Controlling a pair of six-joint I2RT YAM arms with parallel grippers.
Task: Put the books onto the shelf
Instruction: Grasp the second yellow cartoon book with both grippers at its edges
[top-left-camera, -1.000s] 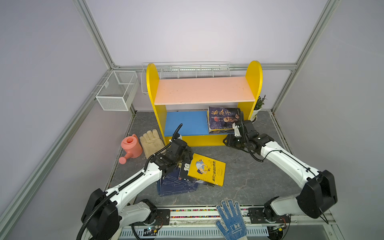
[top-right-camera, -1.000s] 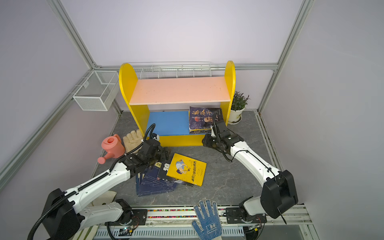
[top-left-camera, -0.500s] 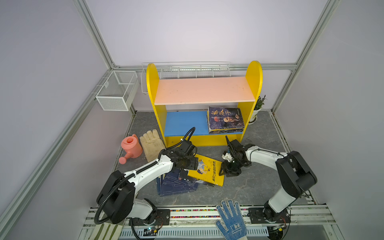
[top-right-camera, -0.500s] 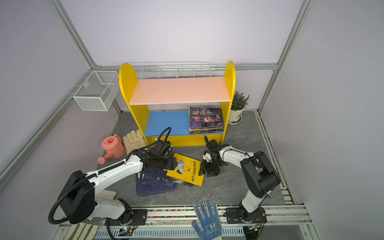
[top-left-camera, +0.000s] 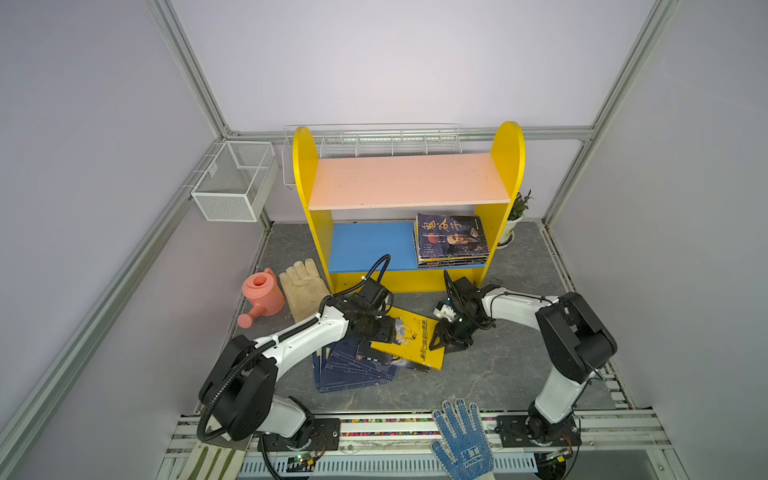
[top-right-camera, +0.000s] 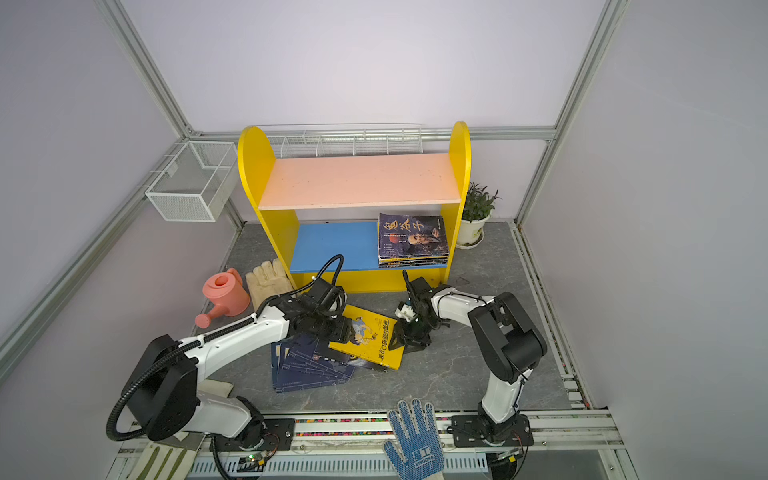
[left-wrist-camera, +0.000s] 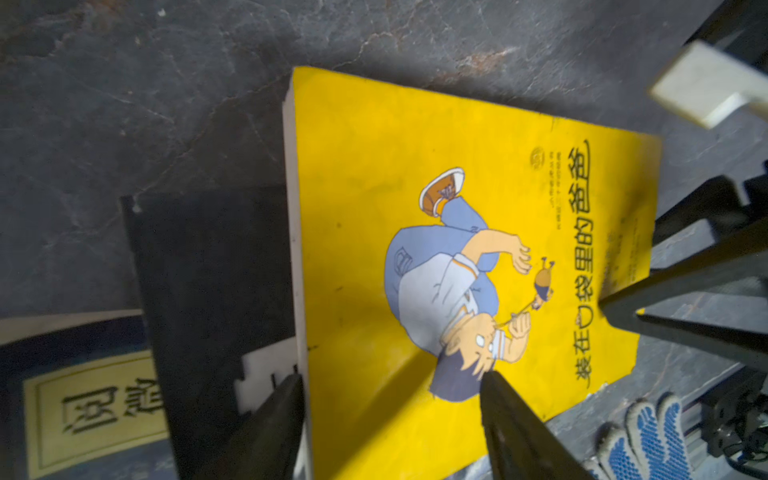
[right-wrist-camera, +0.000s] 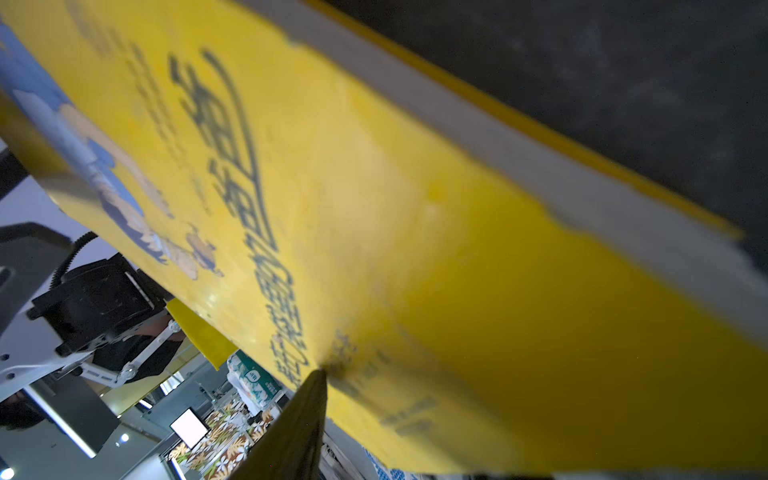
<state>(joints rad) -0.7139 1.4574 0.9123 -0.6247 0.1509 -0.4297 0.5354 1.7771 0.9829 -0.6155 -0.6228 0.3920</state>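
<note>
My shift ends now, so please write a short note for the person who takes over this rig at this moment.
Left gripper: jaws open over the yellow book, one at its page edge, one on the cover.
Right gripper: one jaw on that book's opposite edge; grip unclear.
The yellow book lies partly on the navy books, in front of the shelf.
Done: a stack lies on the lower board, at its right end.
Left: yellow book, navy books.
</note>
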